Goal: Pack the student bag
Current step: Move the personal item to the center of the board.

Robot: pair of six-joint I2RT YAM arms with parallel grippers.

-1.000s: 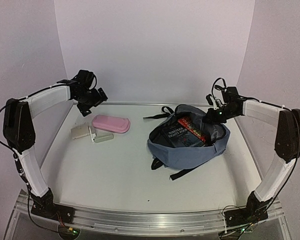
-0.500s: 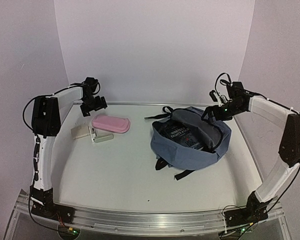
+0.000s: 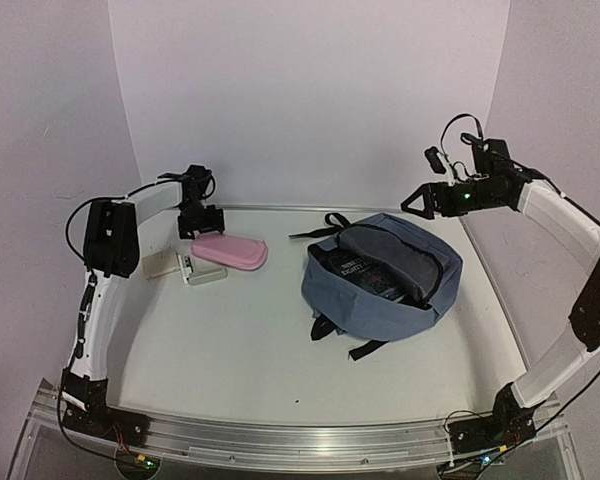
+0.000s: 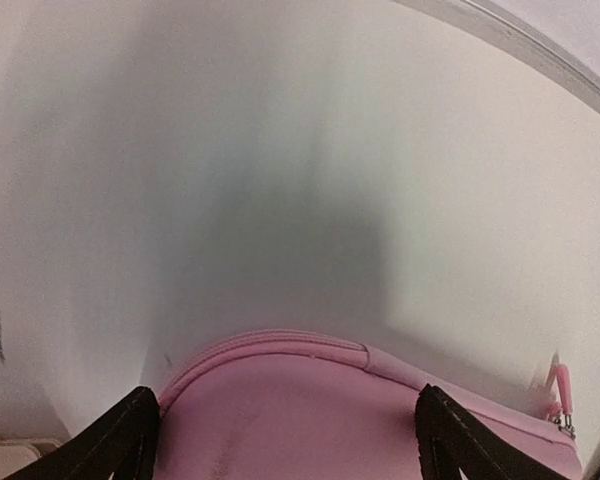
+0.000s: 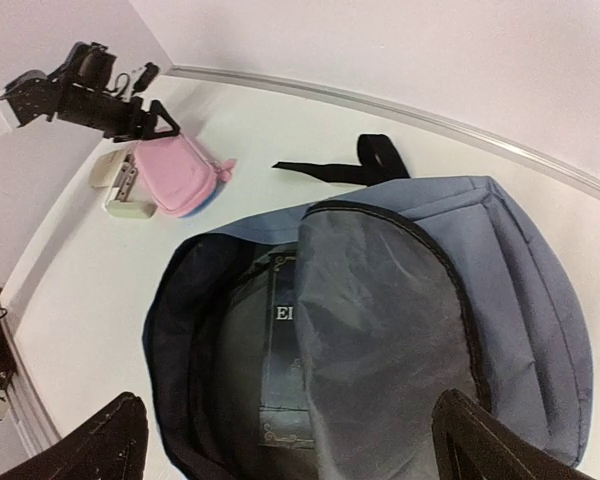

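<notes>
- Top external: The student bag lies flat on the right half of the tabletop, toward the far edge. It is unzipped, with a dark book showing in its mouth. The right gripper hangs above the bag's far side, jaws spread and empty. At the far-left corner the left gripper sits low over the left end of a pink pencil case. A beige box and a small pale oblong item lie just beside the case. Some white lettering on the book is legible from here.
- Left wrist: Two dark fingers stand apart, one on each side of the case's rounded end, not yet pinching it. A pink zip pull shows at the right. The pick likely goes best with the jaws closing squarely across the narrow width, low enough to bite the soft fabric. The lift should then clear the beige box before the arm crosses to the bag. No writing or brand shows on the case.
- Right wrist: The fingers are wide apart, with nothing between them. The bag's grey flap sags over half the opening, so holding it back would probably ease the drop. On the book cover only the white letters "EI" can be read; the rest is hidden under the flap.
</notes>
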